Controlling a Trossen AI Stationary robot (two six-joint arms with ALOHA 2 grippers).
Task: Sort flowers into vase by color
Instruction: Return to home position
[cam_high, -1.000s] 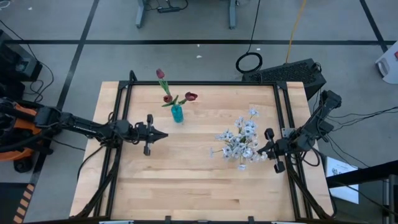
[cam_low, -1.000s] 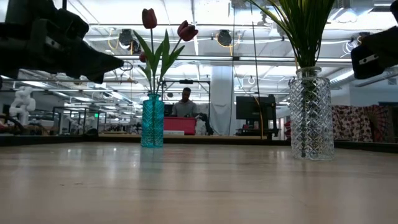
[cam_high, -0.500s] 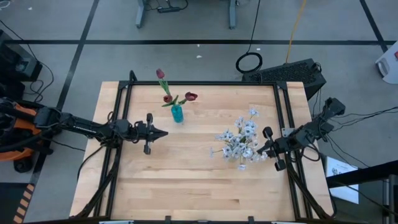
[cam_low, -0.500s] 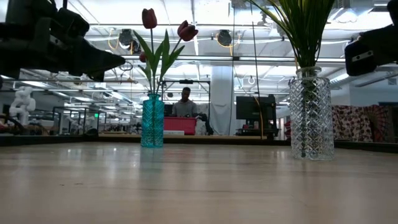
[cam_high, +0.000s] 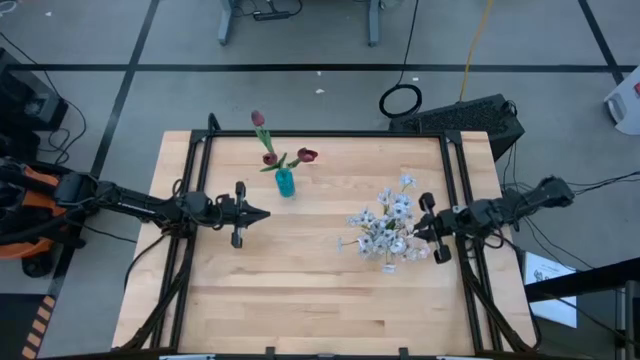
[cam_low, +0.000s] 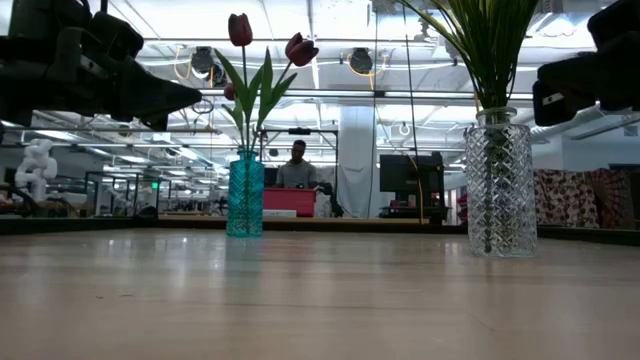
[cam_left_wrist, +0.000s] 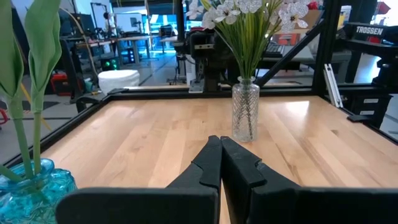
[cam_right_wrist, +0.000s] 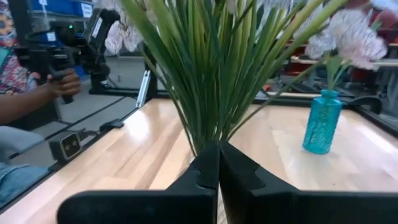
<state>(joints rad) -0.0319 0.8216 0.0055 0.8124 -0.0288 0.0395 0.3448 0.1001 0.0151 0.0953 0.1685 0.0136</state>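
1. Pale wooden table, high view: red tulips stand in the blue vase toward the far edge. White sprays stand right of centre. The left gripper waits near the blue vase. The right gripper is just beside the sprays.
2. Low view: the sprays' stems sit in a clear glass vase. Stems look light, thin and springy, so pinch low on the bare stem, never on a bloom.
3. Left wrist view: fingers pressed together, empty.
4. Right wrist view: fingers pressed together, empty.
5. Since a second ago, the right gripper has swung nearer the sprays. The left gripper and the flowers are unchanged.
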